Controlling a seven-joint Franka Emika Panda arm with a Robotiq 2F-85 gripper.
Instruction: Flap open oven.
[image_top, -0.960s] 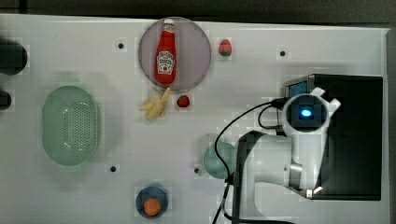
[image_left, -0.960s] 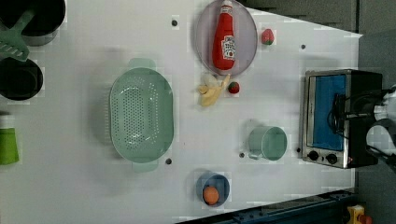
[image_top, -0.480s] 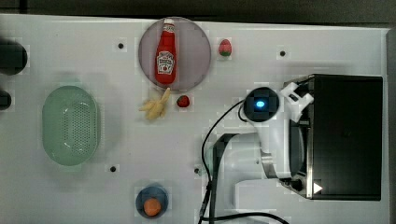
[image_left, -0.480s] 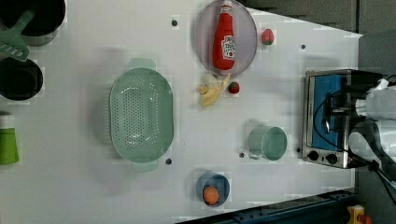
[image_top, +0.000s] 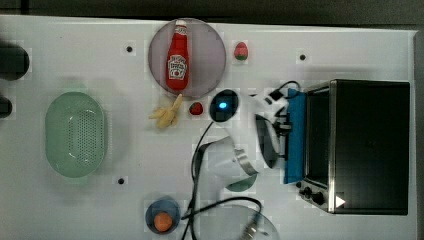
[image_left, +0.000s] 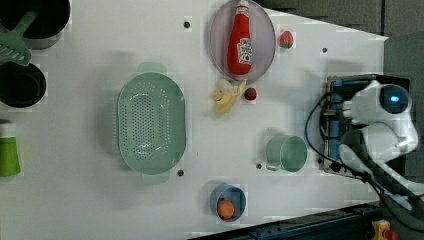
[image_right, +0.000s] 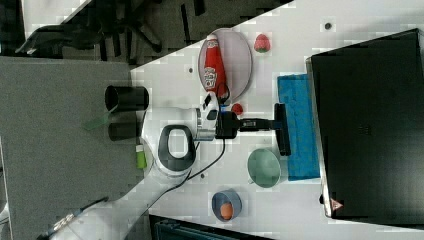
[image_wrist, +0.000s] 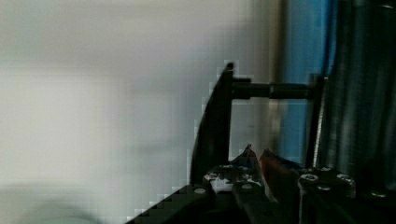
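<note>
I see one oven (image_right: 370, 120) at the right view's right edge of the white table (image_top: 100, 200), its blue door (image_right: 298, 125) flapped partly down. My gripper (image_right: 278, 125) is pinching the door's dark bar handle (image_right: 282, 129). A small triangular warning sticker (image_right: 336, 204) sits on the oven's black top; I can't read it.

Outward from there I count one mint cup (image_right: 264, 168), one blue bowl (image_right: 226, 204) holding one orange ball, two strawberries (image_right: 261, 43), and one ketchup bottle (image_top: 177, 61) with an unreadable label lying on one plate (image_top: 210, 55). In the top view I also see one banana bunch (image_top: 167, 114) and one green colander (image_top: 75, 134).
</note>
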